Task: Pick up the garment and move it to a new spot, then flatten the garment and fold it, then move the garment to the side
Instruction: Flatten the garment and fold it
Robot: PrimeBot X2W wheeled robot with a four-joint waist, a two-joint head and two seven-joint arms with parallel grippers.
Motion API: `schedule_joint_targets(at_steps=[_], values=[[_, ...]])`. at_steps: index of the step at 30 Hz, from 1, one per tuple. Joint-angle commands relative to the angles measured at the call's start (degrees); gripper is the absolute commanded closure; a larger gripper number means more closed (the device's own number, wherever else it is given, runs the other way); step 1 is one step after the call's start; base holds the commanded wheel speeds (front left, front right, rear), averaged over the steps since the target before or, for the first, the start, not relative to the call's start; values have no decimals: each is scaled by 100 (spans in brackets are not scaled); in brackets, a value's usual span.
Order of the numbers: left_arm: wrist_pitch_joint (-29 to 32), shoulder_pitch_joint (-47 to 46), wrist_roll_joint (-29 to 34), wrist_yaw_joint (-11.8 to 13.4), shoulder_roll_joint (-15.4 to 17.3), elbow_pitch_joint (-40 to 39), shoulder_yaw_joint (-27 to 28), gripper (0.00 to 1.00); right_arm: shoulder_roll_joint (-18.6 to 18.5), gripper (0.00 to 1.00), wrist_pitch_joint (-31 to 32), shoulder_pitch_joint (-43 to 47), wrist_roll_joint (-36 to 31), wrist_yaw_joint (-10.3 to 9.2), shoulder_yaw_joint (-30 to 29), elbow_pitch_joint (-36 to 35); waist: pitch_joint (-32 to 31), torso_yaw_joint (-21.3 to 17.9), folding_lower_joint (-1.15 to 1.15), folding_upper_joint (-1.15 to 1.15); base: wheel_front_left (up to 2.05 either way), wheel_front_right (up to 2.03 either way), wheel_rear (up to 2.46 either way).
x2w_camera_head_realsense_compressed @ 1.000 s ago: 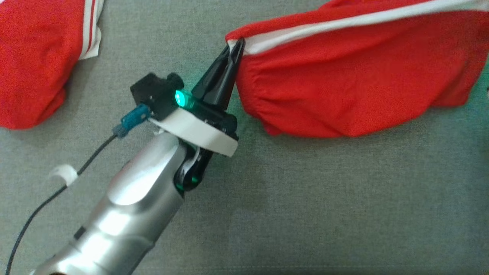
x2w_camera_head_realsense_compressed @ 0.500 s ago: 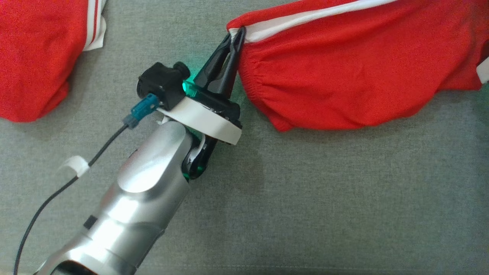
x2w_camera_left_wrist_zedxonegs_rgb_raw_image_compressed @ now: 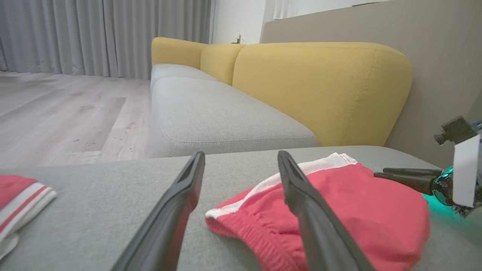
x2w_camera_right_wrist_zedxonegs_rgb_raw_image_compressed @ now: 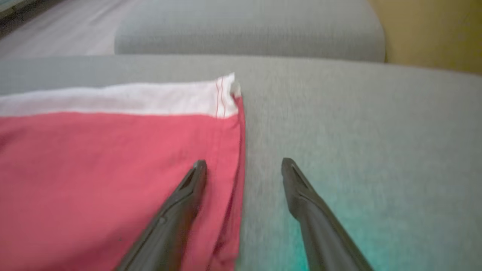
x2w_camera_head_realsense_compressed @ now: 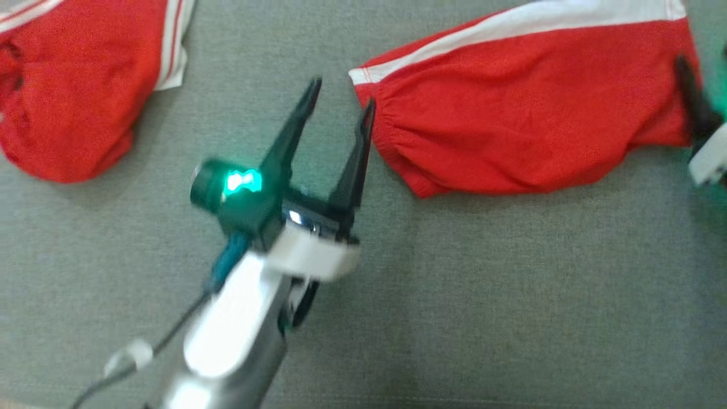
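The garment (x2w_camera_head_realsense_compressed: 528, 119) is a pair of red shorts with a white side band, lying flat on the grey cushion (x2w_camera_head_realsense_compressed: 483, 295) at the upper right. My left gripper (x2w_camera_head_realsense_compressed: 341, 94) stands open just left of its gathered waistband corner, with nothing between the fingers. In the left wrist view the open left gripper (x2w_camera_left_wrist_zedxonegs_rgb_raw_image_compressed: 241, 156) points past the garment (x2w_camera_left_wrist_zedxonegs_rgb_raw_image_compressed: 357, 203), whose corner shows beyond the gap between the fingers. My right gripper (x2w_camera_right_wrist_zedxonegs_rgb_raw_image_compressed: 244, 162) is open over the garment (x2w_camera_right_wrist_zedxonegs_rgb_raw_image_compressed: 113, 169) hem, one finger above the cloth and the other above bare cushion. It shows as the right gripper (x2w_camera_head_realsense_compressed: 696, 113) at the garment's right end.
A second red piece of clothing (x2w_camera_head_realsense_compressed: 74, 96) with white stripes lies at the upper left of the cushion. Beyond the cushion are a yellow backrest (x2w_camera_left_wrist_zedxonegs_rgb_raw_image_compressed: 320, 86), another grey seat (x2w_camera_left_wrist_zedxonegs_rgb_raw_image_compressed: 218, 116) and a wooden floor (x2w_camera_left_wrist_zedxonegs_rgb_raw_image_compressed: 64, 113).
Both grippers have opened and let go of the garment, which now lies flat on the cushion. The left gripper has drawn back from the waistband corner. The head view has shifted a little.
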Motion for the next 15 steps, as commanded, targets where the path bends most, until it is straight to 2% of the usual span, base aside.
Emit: schedule_joint_targets(at_steps=[1,2,3,4,5,9,15], values=[[-29,316,128,105,15,-416,284,0,-10,0,269,291,257,37,130,-71,-173,113,1,0,0,0,0],[-29,489,176,135,2,-549,320,0,-5,16,438,371,406,37,182,-70,-228,156,1,0,0,0,0],[-29,656,227,170,-7,-675,349,0,-23,64,570,436,537,37,216,-62,-275,198,1,0,0,0,0],[-29,656,227,170,-7,-675,349,0,-23,64,570,436,537,37,216,-62,-275,198,1,0,0,0,0],[-29,810,275,202,-15,-786,369,0,-58,100,634,481,639,37,238,-64,-323,241,1,0,0,0,0],[-29,1323,424,316,-29,-1139,453,0,-212,100,550,617,984,37,167,-17,-531,344,1,0,0,0,0],[-29,1657,534,283,-34,-1289,569,0,-729,100,326,884,1040,37,168,278,-802,323,1,0,0,0,0]])
